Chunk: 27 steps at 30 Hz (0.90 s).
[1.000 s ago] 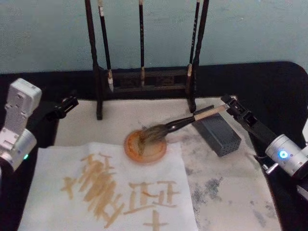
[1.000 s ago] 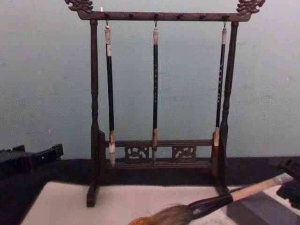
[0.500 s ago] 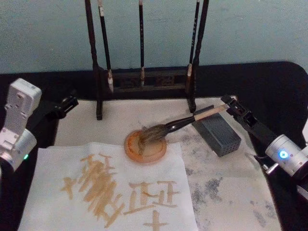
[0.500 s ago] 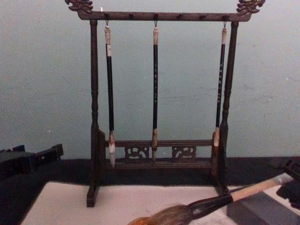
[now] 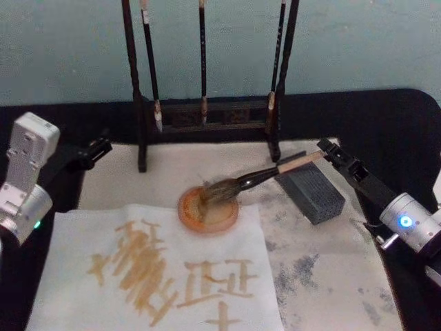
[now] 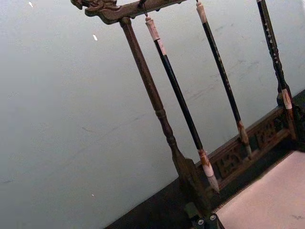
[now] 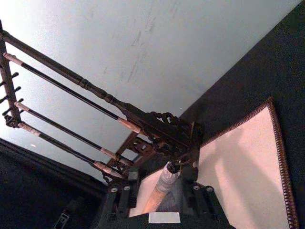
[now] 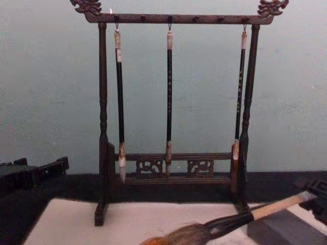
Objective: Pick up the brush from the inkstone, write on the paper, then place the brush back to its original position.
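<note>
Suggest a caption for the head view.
Right hand at the end of the brush, bristles on the orange dish by the inscribed paper; left hand parked aside.

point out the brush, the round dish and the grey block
brush [image 5: 256, 176], head view, dark ferrule section
round dish [image 5: 207, 226], head view, lower orange rim
grey block [image 5: 313, 192], head view, top face
</note>
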Motion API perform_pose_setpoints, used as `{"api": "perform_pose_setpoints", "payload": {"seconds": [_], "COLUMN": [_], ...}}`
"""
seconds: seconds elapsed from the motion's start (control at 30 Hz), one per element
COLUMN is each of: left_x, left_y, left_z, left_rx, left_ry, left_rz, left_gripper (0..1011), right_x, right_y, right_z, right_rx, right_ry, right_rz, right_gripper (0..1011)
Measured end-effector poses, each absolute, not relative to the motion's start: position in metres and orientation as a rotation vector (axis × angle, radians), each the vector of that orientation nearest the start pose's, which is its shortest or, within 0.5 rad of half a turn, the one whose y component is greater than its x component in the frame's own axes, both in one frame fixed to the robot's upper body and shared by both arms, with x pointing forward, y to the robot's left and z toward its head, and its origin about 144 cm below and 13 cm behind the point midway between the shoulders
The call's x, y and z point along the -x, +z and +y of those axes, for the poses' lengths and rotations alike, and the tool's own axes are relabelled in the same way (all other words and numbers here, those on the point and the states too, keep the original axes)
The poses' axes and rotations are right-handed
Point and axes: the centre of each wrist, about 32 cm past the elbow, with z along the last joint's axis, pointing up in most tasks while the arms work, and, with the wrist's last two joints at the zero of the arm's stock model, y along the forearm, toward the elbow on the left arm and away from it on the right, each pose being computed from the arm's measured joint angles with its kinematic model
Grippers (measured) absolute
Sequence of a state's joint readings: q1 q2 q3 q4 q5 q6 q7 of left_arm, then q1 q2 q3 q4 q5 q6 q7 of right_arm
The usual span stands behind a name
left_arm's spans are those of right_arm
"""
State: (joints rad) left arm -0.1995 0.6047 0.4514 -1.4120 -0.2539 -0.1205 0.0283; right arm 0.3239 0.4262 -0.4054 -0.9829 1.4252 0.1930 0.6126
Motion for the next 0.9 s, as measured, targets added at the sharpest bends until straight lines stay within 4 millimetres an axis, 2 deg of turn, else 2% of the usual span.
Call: {"api": "perform_pose_setpoints", "payload": {"seconds": [0.03,0.1,0.23,0.27,0.37,0.9], "left_x": [-0.4886,-0.4886,-0.4886,-0.4886,-0.4886,-0.4886], "left_y": [1.1398,1.1398,1.1398,1.1398,1.1398,1.1398], "left_z": [0.3097,0.3097,0.3097,0.3097,0.3097,0.3097], "left_rx": [-0.304,-0.304,-0.304,-0.304,-0.304,-0.304], "left_ry": [1.248,1.248,1.248,1.248,1.248,1.248], "left_rz": [-0.285,-0.285,-0.285,-0.285,-0.285,-0.285], "left_gripper": [1000,1002,1002,1002,1002,1002], "right_x": [-0.5165,-0.5165,-0.5165,-0.5165,-0.5165,-0.5165], "right_y": [1.068,1.068,1.068,1.068,1.068,1.068], "right_z": [-0.3251,-0.3251,-0.3251,-0.3251,-0.3252,-0.3251], "right_rx": [-0.527,-0.527,-0.527,-0.527,-0.527,-0.527], "right_ry": [-0.881,-0.881,-0.881,-0.881,-0.881,-0.881], "right_rz": [0.929,0.929,0.929,0.929,0.929,0.929], "right_gripper": [540,498,329,329,218,200]}}
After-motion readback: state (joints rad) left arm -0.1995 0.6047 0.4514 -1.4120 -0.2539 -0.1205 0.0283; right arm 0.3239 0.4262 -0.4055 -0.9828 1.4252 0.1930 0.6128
